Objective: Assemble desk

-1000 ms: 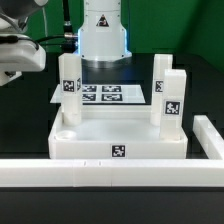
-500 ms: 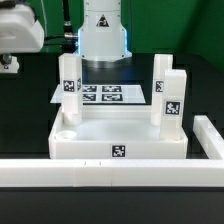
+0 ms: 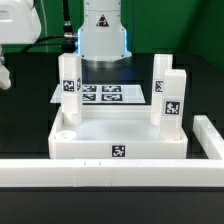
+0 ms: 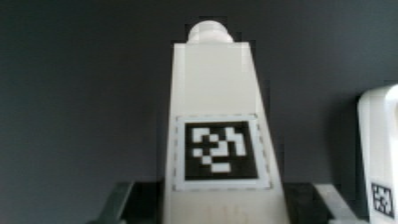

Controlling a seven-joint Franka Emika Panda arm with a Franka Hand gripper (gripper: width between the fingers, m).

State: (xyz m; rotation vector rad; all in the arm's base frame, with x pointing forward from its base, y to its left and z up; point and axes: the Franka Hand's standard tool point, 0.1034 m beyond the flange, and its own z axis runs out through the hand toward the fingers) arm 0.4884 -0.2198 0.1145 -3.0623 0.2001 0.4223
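Three legs (image 3: 172, 99) standing in tabletop (image 3: 118, 135), one leg (image 4: 215, 120) in claw (image 4: 217, 198)

Exterior view: frontal, slightly raised, facing the tabletop (image 3: 117, 138) and robot base. Wrist view: close along one tagged leg (image 4: 215, 120).

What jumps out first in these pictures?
The white tabletop sits mid-table with three tagged legs standing upright at its corners. In the wrist view a fourth leg fills the frame, seemingly held between the gripper's fingers. Behind lies the marker board.
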